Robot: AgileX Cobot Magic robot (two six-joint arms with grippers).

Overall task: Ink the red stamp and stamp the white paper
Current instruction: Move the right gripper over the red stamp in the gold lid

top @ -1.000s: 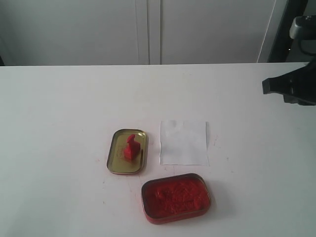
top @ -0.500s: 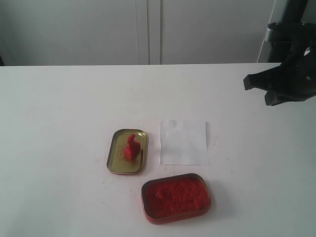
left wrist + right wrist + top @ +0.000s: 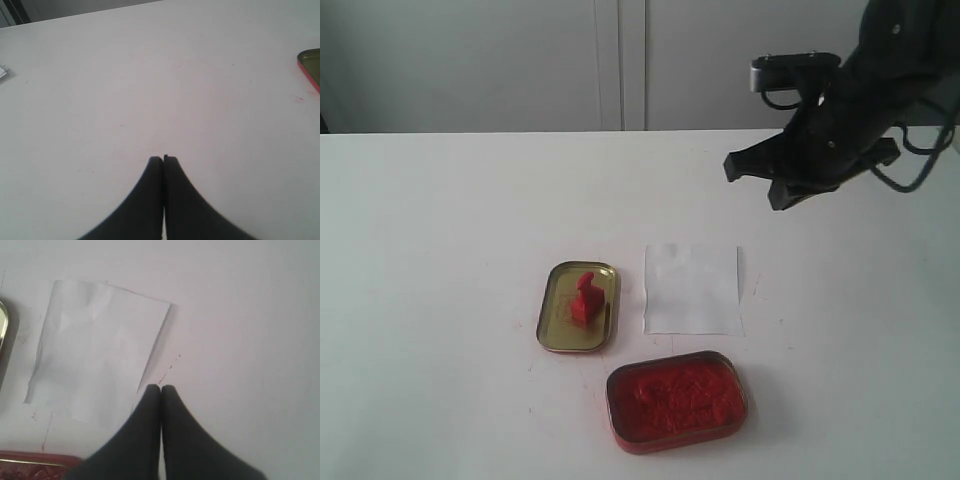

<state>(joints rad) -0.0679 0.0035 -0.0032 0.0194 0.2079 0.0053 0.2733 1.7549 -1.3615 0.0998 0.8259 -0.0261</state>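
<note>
The right hand [image 3: 160,387], fingers pressed together and empty, is hovering at the exterior view's upper right. The red stamp [image 3: 584,297] is standing in a gold lid [image 3: 552,335] left of the white paper [image 3: 692,288]. If the hand arrives without opening, it is likely to topple the stamp.

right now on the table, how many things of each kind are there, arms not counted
red stamp: 1
white paper: 1
tins: 2 (gold tin under the stamp, red ink tin)
total: 4
</note>
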